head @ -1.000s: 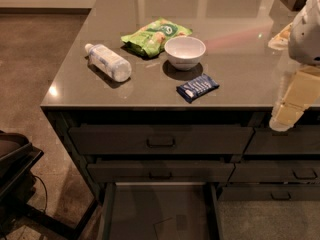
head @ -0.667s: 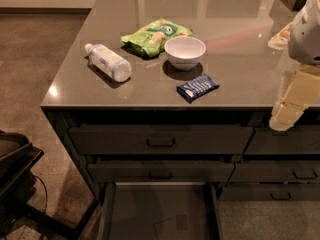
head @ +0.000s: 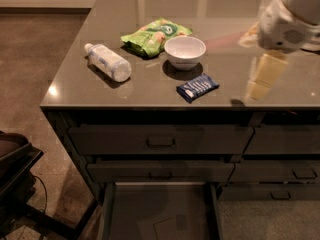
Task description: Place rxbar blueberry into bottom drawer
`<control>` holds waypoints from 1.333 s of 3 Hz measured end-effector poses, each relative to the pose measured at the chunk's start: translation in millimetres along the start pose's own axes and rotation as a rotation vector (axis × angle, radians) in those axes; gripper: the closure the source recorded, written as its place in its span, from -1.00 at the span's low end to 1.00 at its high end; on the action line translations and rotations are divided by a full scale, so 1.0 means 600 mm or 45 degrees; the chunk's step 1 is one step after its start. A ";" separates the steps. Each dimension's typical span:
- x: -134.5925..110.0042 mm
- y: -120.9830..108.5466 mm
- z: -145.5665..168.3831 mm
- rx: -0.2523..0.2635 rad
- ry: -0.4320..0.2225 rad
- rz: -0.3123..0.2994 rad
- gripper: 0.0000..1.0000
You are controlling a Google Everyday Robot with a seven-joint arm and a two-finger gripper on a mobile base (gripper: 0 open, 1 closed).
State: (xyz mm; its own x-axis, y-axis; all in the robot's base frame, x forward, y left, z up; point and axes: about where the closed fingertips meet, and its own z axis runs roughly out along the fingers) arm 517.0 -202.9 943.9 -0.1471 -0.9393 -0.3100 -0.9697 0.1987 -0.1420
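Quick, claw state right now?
Claw: over the grey countertop, right side; fully open. Flat dark blue snack-bar wrapper lies there, unheld.

Dim room, countertop (head: pixel 65 86) glare — pincer (head: pixel 261 84) far right

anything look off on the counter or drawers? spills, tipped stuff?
Only the bottle stands out: it lies on its side at the left of the counter, with no spill showing. The bottom drawer stands open. The blue bar lies flat beside the bowl. The gripper is over the right end.
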 end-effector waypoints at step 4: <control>0.004 -0.093 0.101 -0.013 -0.229 0.131 -1.00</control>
State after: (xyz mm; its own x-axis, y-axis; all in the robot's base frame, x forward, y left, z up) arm 582.8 -199.0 893.9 -0.2090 -0.8490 -0.4854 -0.9535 0.2871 -0.0915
